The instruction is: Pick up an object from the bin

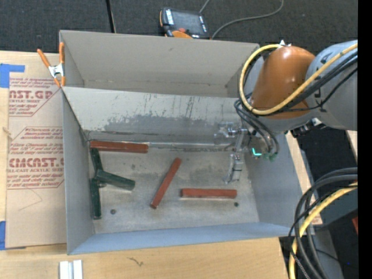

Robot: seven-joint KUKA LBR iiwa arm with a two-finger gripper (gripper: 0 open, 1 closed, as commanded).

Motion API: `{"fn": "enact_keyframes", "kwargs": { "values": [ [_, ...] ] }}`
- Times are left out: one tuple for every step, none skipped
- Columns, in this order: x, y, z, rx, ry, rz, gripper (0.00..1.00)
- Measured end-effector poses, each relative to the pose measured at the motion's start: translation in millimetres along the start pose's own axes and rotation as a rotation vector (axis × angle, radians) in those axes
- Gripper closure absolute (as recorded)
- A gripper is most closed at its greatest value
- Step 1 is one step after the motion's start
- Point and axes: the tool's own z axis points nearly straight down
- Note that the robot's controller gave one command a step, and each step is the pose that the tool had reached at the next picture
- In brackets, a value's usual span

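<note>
Camera view — red-brown bar (208,194) lies just beside the gripper (235,168) — whose opening I cannot tell.

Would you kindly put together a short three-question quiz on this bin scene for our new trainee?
1. True or false: the green forked piece lies on the left side of the bin.
2. How many red-brown bars lie on the bin floor? A) two B) three C) five
3. Which lies nearest the gripper: the back bar, the slanted bar or the front-right bar?
Key: 1 true; 2 B; 3 the front-right bar.
</note>
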Motion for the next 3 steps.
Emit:
{"fn": "enact_keyframes", "kwargs": {
  "values": [
    [65.2,-1.5,98.3,-0.001,0.005,0.034,0.0],
    [61.3,-1.6,94.0,0.0,-0.005,0.033,1.0],
    [69.7,4.8,-77.1,0.0,-0.015,0.071,1.0]
  ]
}}
